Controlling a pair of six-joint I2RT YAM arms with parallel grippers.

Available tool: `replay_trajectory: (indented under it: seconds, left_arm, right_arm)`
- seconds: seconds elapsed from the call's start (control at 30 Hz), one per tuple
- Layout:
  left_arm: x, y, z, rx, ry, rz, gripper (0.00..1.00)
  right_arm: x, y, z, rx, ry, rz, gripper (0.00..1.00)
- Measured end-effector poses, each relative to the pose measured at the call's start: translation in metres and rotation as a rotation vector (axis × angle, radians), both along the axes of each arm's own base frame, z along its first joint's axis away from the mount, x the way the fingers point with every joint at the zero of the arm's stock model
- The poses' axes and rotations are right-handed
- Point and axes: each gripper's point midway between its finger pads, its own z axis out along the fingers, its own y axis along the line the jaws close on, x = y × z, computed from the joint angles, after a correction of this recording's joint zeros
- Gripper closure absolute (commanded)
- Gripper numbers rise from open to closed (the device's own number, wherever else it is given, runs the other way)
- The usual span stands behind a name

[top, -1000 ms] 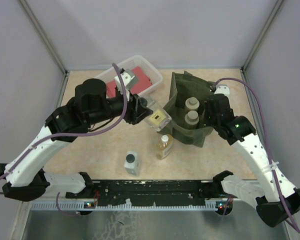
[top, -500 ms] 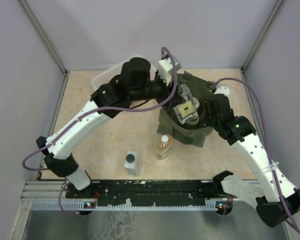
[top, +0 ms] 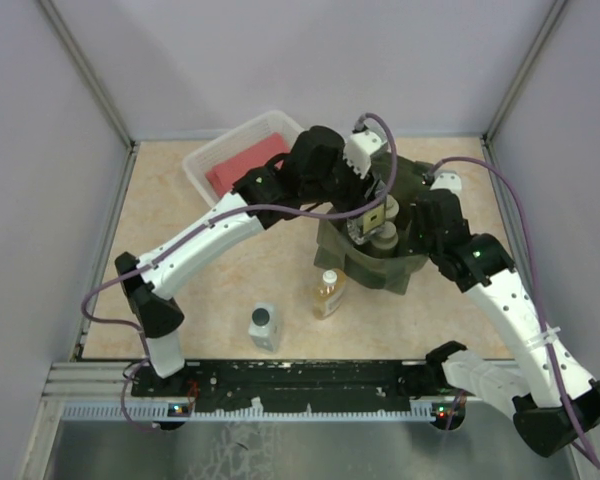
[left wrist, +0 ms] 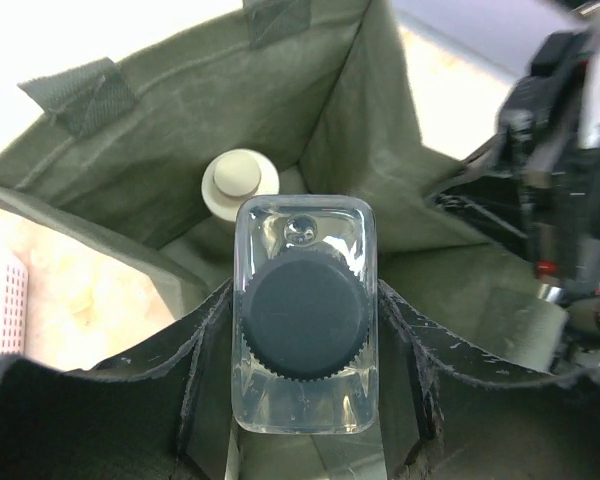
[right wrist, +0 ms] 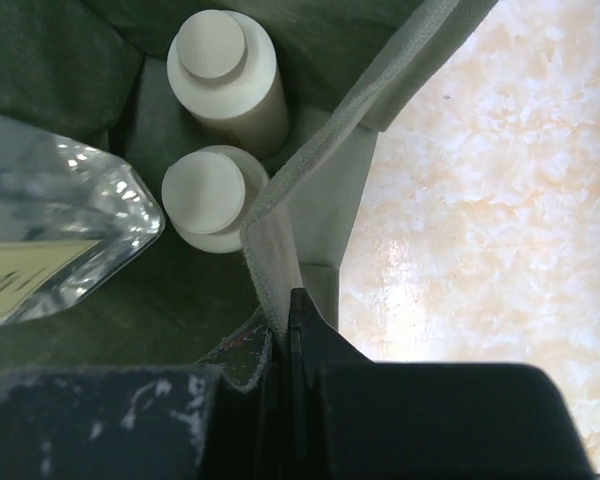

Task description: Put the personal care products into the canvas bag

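The olive-green canvas bag (top: 372,268) stands open at the table's middle right. My left gripper (top: 372,222) is shut on a grey rectangular bottle with a dark cap (left wrist: 305,312) and holds it over the bag's mouth (left wrist: 220,110). Two cream bottles (right wrist: 228,78) (right wrist: 212,198) stand inside the bag; one shows in the left wrist view (left wrist: 239,183). My right gripper (right wrist: 285,325) is shut on the bag's rim (right wrist: 310,165), holding it open. A second grey bottle (top: 263,325) and the amber bottle with white cap (top: 327,294) stand on the table in front of the bag.
A white plastic basket (top: 212,152) with a red cloth (top: 242,165) sits at the back left. Grey walls close the table on three sides. The black rail (top: 310,385) runs along the near edge.
My left arm has swung right from beside the basket to over the bag, carrying the grey bottle, and now holds it lower in the bag's mouth. The right arm has not moved.
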Motion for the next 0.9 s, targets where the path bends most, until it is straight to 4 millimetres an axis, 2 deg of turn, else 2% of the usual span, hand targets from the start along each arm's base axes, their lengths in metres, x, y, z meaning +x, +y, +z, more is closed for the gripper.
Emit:
replay_trajectory:
  seconds: [0.13, 0.23, 0.37, 0.5, 0.63, 0.9]
  left_arm:
    - [0.012, -0.004, -0.036, 0.073, 0.005, 0.028, 1.00]
    - [0.024, -0.007, -0.034, 0.066, -0.044, 0.064, 1.00]
    - [0.038, -0.005, -0.045, 0.117, -0.090, 0.120, 1.00]
    - [0.044, 0.006, -0.084, 0.221, -0.074, 0.163, 1.00]
    - [0.042, 0.019, -0.123, 0.325, -0.045, 0.181, 1.00]
    - [0.042, 0.020, -0.136, 0.333, -0.056, 0.200, 1.00]
  right_arm:
    - [-0.001, 0.000, -0.002, 0.001, 0.002, -0.001, 1.00]
    - [-0.001, 0.000, -0.002, 0.003, 0.002, 0.000, 1.00]
    - [-0.001, 0.001, -0.003, 0.006, 0.002, 0.001, 1.00]
    - [0.000, 0.002, -0.003, 0.016, 0.001, 0.002, 1.00]
    - [0.000, 0.004, -0.003, 0.022, 0.002, 0.006, 1.00]
    - [0.000, 0.005, -0.003, 0.027, 0.004, 0.010, 1.00]
